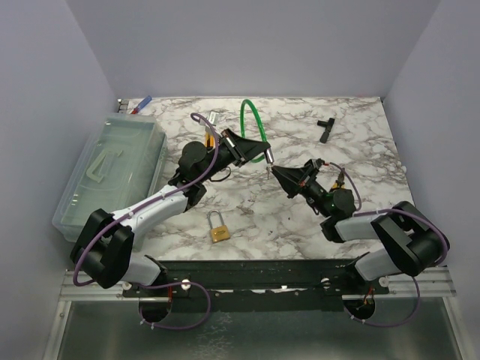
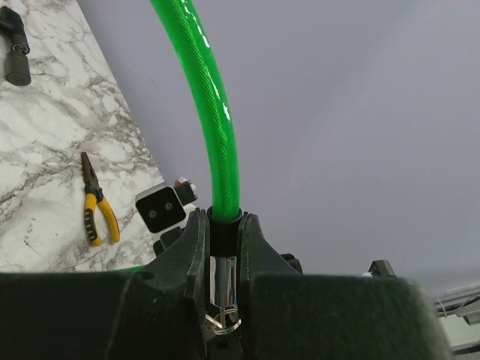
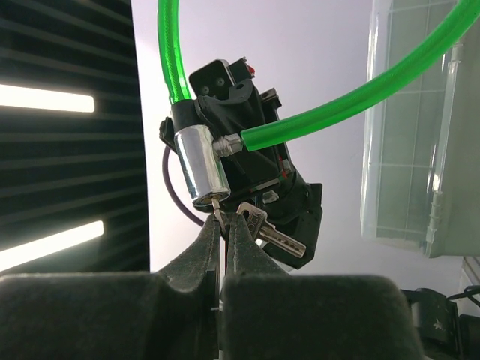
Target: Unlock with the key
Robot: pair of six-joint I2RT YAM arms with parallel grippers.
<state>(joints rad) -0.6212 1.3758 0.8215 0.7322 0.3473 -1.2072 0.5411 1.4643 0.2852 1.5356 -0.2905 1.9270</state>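
The key (image 3: 217,212), pinched in the right tool (image 3: 223,227), points up into the cylinder (image 3: 199,165) clamped by left tool (image 2: 223,234).

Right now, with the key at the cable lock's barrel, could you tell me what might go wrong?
The right hand pinches only the end of the key, so it may slip when turned. The left hand holds the chrome barrel in mid-air; a twist could spin it in that grip. The spare key dangling alongside may snag.
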